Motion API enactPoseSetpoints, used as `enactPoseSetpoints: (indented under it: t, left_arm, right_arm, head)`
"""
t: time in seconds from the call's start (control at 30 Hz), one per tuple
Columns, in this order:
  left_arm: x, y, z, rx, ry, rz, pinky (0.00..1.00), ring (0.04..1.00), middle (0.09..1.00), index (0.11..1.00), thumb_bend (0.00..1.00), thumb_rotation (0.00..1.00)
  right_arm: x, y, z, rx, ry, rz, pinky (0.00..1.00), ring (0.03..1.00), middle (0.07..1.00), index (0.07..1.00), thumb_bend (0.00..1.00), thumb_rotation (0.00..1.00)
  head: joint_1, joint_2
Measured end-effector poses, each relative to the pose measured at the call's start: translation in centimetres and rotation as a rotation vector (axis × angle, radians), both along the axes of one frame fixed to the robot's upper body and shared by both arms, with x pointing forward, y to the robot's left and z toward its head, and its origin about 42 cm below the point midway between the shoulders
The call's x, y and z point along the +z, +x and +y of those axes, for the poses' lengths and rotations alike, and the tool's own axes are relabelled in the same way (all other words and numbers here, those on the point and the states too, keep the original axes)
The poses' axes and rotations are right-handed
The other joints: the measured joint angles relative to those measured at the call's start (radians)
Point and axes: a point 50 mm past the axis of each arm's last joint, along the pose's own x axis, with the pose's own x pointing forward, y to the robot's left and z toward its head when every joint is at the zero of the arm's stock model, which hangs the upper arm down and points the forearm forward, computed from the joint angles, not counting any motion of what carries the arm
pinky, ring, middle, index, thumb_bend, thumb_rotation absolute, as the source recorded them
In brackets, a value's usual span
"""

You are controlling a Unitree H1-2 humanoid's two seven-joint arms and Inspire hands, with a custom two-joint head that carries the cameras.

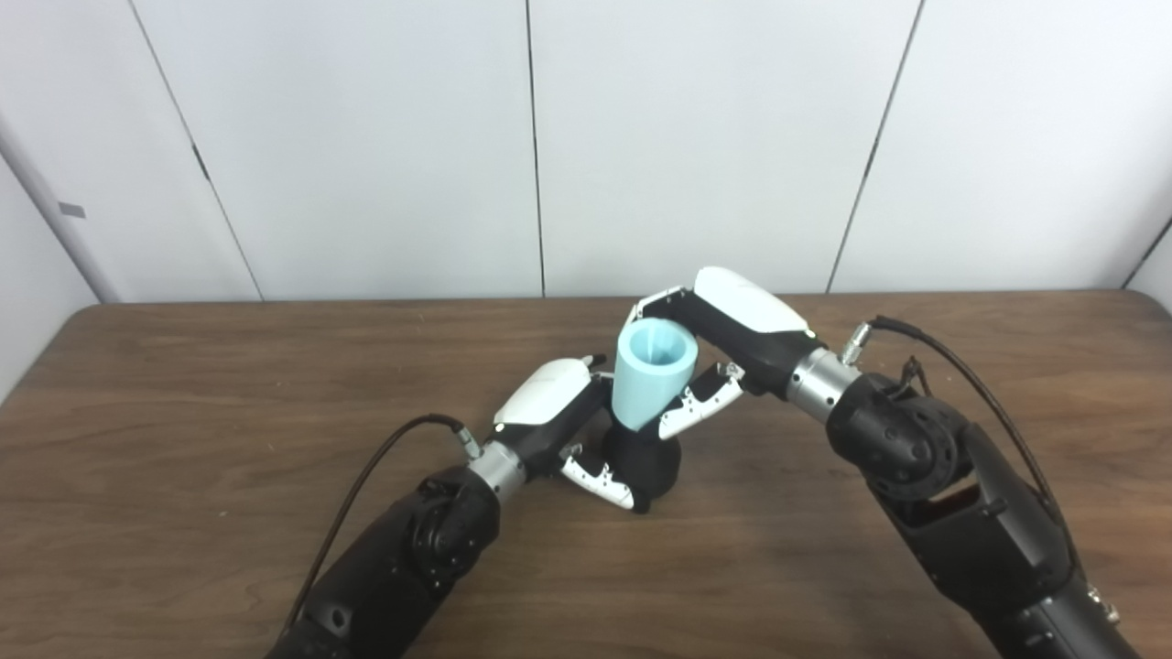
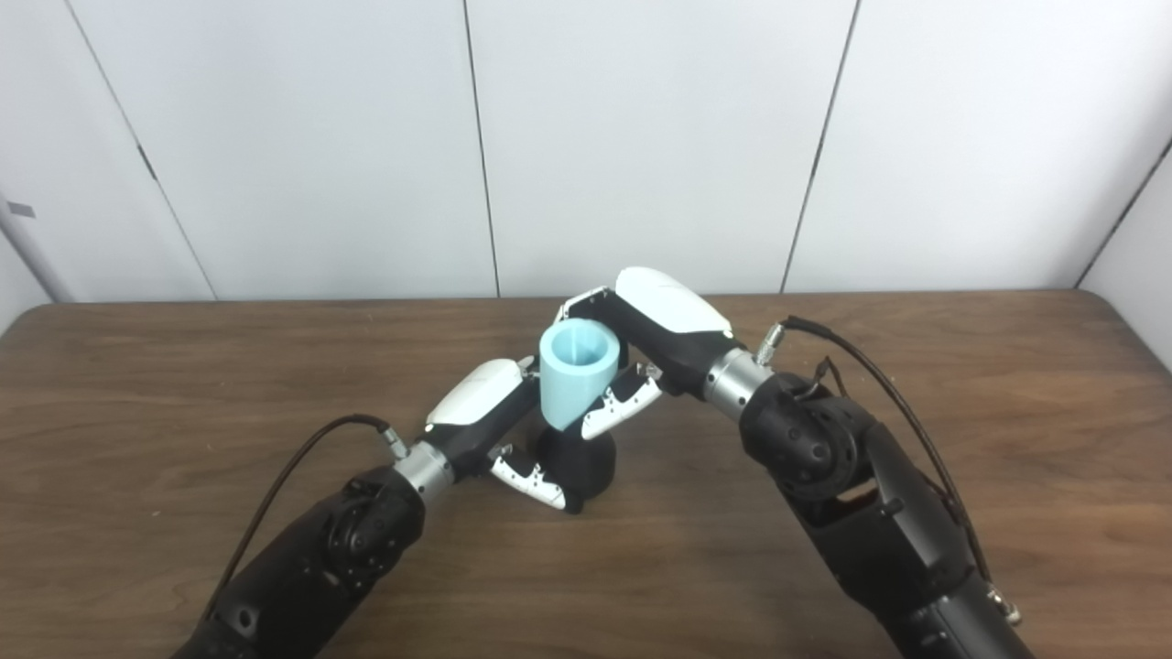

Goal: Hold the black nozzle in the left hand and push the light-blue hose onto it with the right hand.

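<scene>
The black nozzle (image 1: 648, 465) stands on the brown table (image 1: 183, 412) near its middle, wide base down. My left hand (image 1: 560, 416) is part open around it from the left, fingers wrapped round its base. The light-blue hose (image 1: 652, 373) is a short straight tube with an open end up. Its lower end sits on top of the nozzle (image 2: 579, 462). My right hand (image 1: 723, 343) is shut on the hose (image 2: 577, 371) from the right and behind, thumb in front. The joint between hose and nozzle is partly hidden by fingers.
Behind the table's far edge rises a white panelled wall (image 1: 549, 137). A black cable (image 1: 366, 485) loops from my left wrist, and another (image 1: 961, 366) arcs over my right forearm. Bare wood lies to either side of the arms.
</scene>
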Motion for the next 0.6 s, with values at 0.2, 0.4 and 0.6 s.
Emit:
enactPoseSetpoints:
  t: [0.2, 0.4, 0.6]
  left_arm:
    - [0.1, 0.0, 0.0, -0.002, -0.001, -0.001, 1.00, 0.600, 0.499, 0.475, 0.52, 0.00]
    - [0.1, 0.0, 0.0, -0.001, -0.001, -0.001, 1.00, 0.598, 0.496, 0.476, 0.52, 0.00]
    - [0.1, 0.0, 0.0, -0.001, 0.000, -0.001, 1.00, 0.598, 0.497, 0.476, 0.52, 0.00]
  right_arm:
    - [0.4, -0.7, -0.3, -0.016, 0.022, 0.019, 0.44, 0.570, 0.764, 0.794, 0.67, 0.02]
    - [-0.4, -1.3, -1.4, -0.036, 0.025, 0.077, 0.63, 0.844, 0.984, 0.963, 0.86, 0.13]
    - [-0.5, -1.3, -1.7, -0.062, 0.047, 0.066, 0.71, 0.963, 1.000, 1.000, 0.89, 0.19]
  head:
    - [-0.002, -0.003]
    - [-0.005, -0.005]
    - [-0.003, -0.008]
